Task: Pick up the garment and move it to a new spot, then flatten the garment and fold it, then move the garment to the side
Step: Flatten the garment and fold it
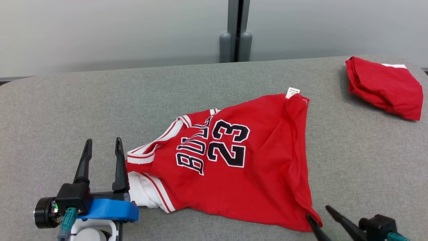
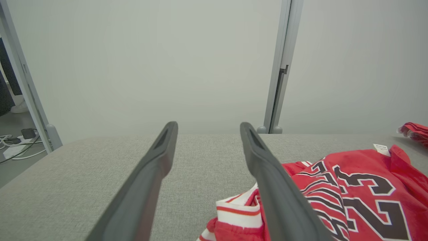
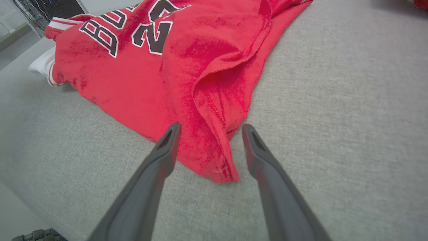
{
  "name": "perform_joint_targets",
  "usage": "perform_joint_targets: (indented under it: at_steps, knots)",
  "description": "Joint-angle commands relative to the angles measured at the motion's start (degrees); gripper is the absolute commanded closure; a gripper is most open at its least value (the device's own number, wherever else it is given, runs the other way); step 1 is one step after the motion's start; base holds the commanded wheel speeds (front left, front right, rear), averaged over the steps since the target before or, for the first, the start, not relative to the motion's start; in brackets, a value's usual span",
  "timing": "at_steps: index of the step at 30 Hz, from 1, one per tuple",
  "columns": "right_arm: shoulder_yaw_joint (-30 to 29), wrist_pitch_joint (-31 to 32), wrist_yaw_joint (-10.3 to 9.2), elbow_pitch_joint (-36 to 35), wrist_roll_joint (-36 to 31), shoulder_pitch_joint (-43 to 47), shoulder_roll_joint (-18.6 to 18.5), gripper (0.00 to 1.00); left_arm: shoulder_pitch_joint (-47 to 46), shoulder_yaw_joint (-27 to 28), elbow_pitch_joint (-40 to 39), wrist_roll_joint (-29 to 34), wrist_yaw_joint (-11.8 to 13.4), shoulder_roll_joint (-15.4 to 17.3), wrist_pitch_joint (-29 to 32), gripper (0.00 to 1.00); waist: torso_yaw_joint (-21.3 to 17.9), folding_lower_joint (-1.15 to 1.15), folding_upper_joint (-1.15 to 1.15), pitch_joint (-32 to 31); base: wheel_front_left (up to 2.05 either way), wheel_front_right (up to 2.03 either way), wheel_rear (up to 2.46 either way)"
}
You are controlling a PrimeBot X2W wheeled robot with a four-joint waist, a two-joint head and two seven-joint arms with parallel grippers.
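Observation:
A red jersey (image 1: 240, 167) with black "BULLS 23" lettering and white trim lies crumpled in the middle of the grey table (image 1: 67, 110), its collar end toward my left. My left gripper (image 1: 103, 145) stands open just left of the collar trim (image 2: 239, 214), its right finger (image 2: 267, 177) close beside the fabric. My right gripper (image 1: 317, 212) is open at the jersey's lower right hem corner (image 3: 220, 170), which lies between its two fingers in the right wrist view. Whether the fingers touch the cloth I cannot tell.
A second red garment (image 1: 384, 87), folded, lies at the table's far right corner. A pale wall with a grey post (image 1: 235, 30) stands behind the table. Bare grey table stretches left and behind the jersey.

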Motion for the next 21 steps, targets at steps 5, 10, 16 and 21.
perform_joint_targets:
  at_steps: [5, 10, 16, 21]
  knots:
    - [-4.23, -1.93, 0.02, -0.2, -1.41, -1.69, 1.68, 0.0, 0.87, 0.55, 0.03, 0.53, -0.18, -0.03, -0.26, 0.0, -0.33, 0.0, 0.0, -0.93, 0.0, 0.0, 0.0]
    - [-8.91, -5.33, 0.02, -0.31, -3.79, -3.48, 4.53, 0.0, 1.71, 0.83, -0.06, 0.59, -0.31, -0.04, -0.27, 0.0, -0.54, 0.0, 0.0, -1.67, 0.0, 0.0, 0.0]
    - [-14.94, -8.5, 0.02, -0.07, -7.19, -5.29, 9.78, 0.0, 2.64, 1.26, -0.34, 0.91, -0.48, -0.04, -0.27, 0.0, -0.51, 0.0, 0.0, -2.01, 0.0, 0.0, 0.0]
    - [-18.66, -9.56, 0.02, 1.04, -9.83, -6.48, 13.79, 0.0, 2.99, 1.69, -0.22, 1.08, -0.51, 0.03, -0.26, 0.0, -0.36, 0.0, 0.0, -2.1, 0.0, 0.0, 0.0]
